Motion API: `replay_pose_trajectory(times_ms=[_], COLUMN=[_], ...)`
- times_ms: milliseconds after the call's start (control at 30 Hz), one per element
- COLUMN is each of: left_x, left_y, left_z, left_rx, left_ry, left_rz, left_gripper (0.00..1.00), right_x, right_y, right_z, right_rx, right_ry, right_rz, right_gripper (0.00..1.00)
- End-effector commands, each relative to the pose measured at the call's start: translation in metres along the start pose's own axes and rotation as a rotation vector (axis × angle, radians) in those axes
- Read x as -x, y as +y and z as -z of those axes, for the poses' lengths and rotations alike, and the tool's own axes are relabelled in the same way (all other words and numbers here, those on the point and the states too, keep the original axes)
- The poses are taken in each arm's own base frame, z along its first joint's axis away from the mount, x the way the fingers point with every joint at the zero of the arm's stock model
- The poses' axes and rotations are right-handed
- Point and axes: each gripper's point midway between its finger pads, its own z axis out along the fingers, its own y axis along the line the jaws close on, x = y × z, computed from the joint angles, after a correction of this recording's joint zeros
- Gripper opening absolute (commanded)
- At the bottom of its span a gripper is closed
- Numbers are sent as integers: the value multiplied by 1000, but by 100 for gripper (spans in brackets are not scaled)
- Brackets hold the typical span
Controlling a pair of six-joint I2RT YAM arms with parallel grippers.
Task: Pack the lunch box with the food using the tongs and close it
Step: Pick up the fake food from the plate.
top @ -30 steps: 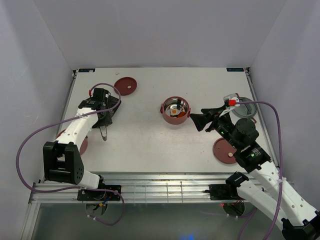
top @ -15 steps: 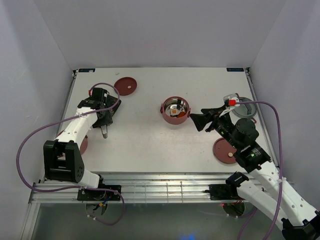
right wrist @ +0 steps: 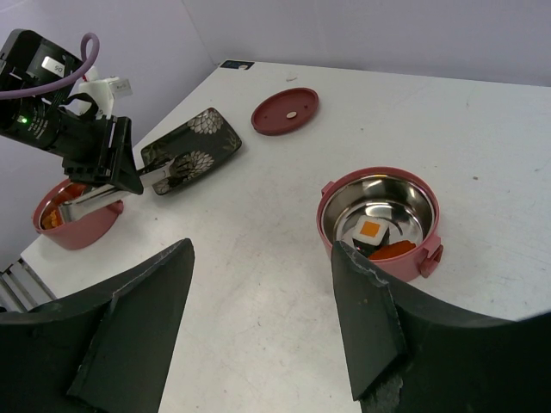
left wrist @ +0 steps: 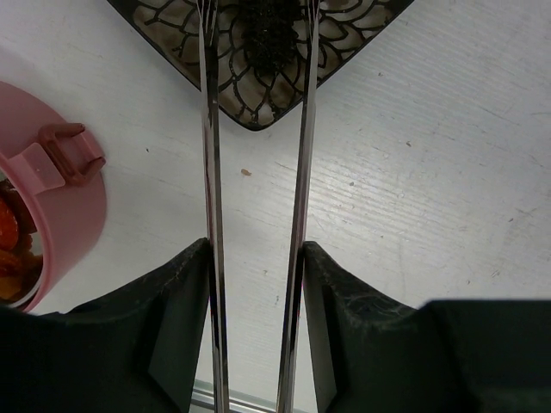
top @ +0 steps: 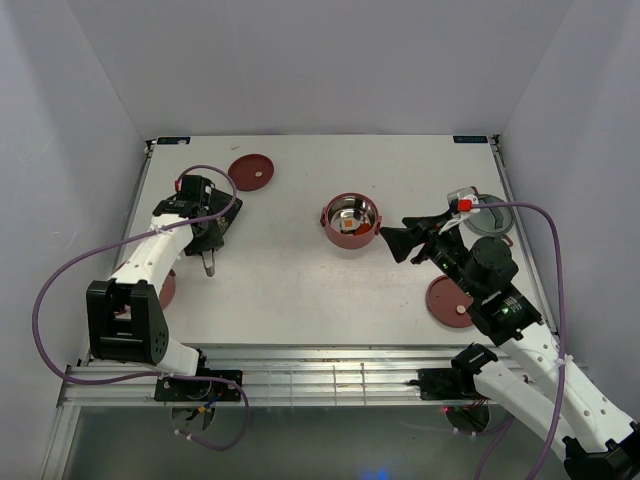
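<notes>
One lunch box tier (top: 350, 220) sits mid-tabletop with food (right wrist: 372, 231) inside; the other tier (right wrist: 77, 215) at the left edge holds orange pieces (left wrist: 7, 225). A lid (top: 251, 171) lies toward the far-left corner, a second lid (top: 449, 301) near the right edge (so stacking and closing remain). The left pincer (left wrist: 256, 258) grasps the tongs (left wrist: 210, 155) over the floral plate (right wrist: 189, 151); the right pincer (right wrist: 260, 258) hangs released.

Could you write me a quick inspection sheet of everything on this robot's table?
Surface: white table, lightly scratched.
Job's things: centre tier and left tier open, both holding food; two lids lying off; tongs held.
Clutter: dark floral plate; grey disc.
End effectors: left end effector shut on tongs; right end effector open, empty.
Cables: purple cables loop off both arms.
Surroundings: plain pale walls.
</notes>
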Motion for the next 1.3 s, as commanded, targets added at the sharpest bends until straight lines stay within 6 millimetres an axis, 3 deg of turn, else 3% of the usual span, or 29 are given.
replay_pose_trajectory(times_ms=[0,367,567,900,1133,1267], left_x=[8,14,23,38,47,53], left_y=[-5,-3,2,2,-12,-45], left_z=[4,16,24,43,59,78], left_rx=[-36,-41,-23,-33,-122,-238], left_ry=[-32,-62,-98,-155,-183,-212], left_rz=[22,33,39,54,63,30], left_gripper=[54,43,34,27,23,21], right_x=[14,14,13,13,12,13], right_y=[3,3,3,2,2,2], right_z=[1,1,0,0,-1,-1], right_rx=[6,5,6,3,3,4], right_ry=[-54,-54,-52,-52,-48,-51], right_rz=[10,10,10,9,9,10], right_gripper=[71,71,71,71,71,71])
